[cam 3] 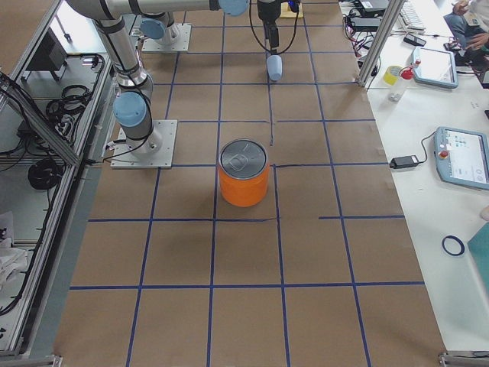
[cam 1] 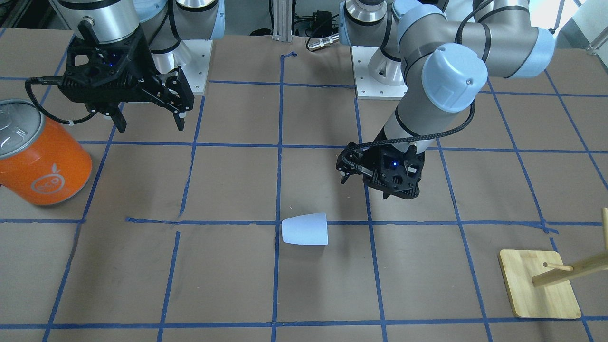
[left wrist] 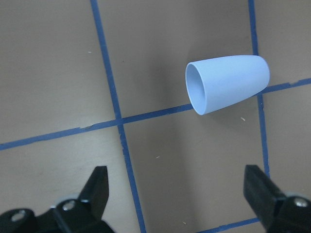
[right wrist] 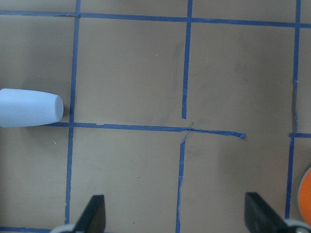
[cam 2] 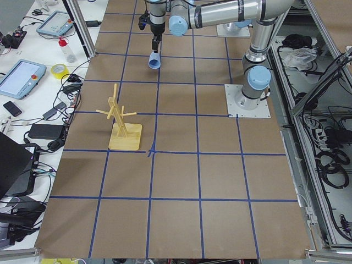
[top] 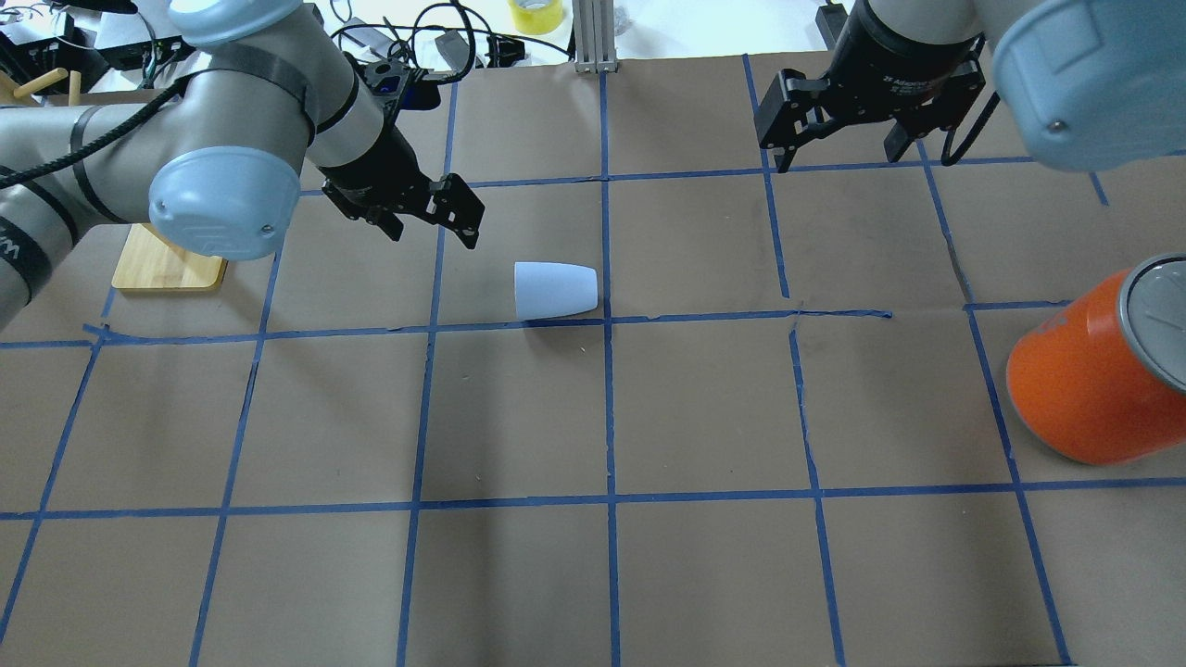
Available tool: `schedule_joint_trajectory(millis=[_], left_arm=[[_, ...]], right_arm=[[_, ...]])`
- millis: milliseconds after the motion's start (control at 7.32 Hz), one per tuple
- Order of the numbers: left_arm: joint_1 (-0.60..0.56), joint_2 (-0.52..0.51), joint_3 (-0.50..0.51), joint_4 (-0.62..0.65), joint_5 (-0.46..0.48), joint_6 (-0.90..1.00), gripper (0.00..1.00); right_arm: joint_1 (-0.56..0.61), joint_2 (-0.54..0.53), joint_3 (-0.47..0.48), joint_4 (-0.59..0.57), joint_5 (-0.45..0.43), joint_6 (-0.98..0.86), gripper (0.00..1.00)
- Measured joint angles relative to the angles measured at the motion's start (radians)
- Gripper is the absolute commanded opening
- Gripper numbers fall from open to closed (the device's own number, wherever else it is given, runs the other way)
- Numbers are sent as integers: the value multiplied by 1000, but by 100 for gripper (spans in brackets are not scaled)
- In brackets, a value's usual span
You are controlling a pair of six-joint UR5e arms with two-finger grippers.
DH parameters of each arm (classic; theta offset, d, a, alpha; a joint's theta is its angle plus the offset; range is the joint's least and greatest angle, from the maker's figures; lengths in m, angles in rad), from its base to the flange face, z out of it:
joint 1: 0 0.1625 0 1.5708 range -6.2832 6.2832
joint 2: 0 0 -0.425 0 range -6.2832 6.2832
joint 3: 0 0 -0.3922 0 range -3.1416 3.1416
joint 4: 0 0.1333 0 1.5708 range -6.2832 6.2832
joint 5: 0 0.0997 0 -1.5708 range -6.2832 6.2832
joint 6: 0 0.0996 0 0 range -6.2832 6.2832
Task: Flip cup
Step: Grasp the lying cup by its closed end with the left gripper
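Note:
The pale blue-white cup (top: 556,289) lies on its side on the brown table, on a blue tape line near the middle. Its open mouth points toward my left arm's side and its rounded base toward my right. It also shows in the front view (cam 1: 305,229) and in the left wrist view (left wrist: 227,83), where the blue inside shows. My left gripper (top: 434,222) is open and empty, hovering just beyond the cup's mouth end, apart from it. My right gripper (top: 834,153) is open and empty, far off at the back right; the cup sits at the left edge of its wrist view (right wrist: 29,108).
A large orange can (top: 1093,380) with a silver lid stands at the table's right side. A wooden peg stand on a bamboo base (top: 167,269) stands at the left, behind my left arm. Blue tape lines grid the table (top: 704,417).

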Motion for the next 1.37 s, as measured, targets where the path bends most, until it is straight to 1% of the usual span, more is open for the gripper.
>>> schedule_joint_trajectory(millis=[273,410,820,956,1230,1366], left_arm=[[20,-71,-9,29,-122,63,100],[23,-100,-22,74,-163,67,100],[24,-188,-62,184,-206,73,100],[24,-221,-66,215,-239,72,100],[24,-266,-67,235,-323,43,99],[24,-280,-67,238,-349,29,86]], right_arm=[[1,1,0,-3,0,17,100],[1,2,1,-3,-1,17,100],[2,4,2,-12,-2,15,100],[3,4,3,-14,-3,15,100],[4,5,4,-15,-2,15,100],[4,5,5,-16,-1,16,100]])
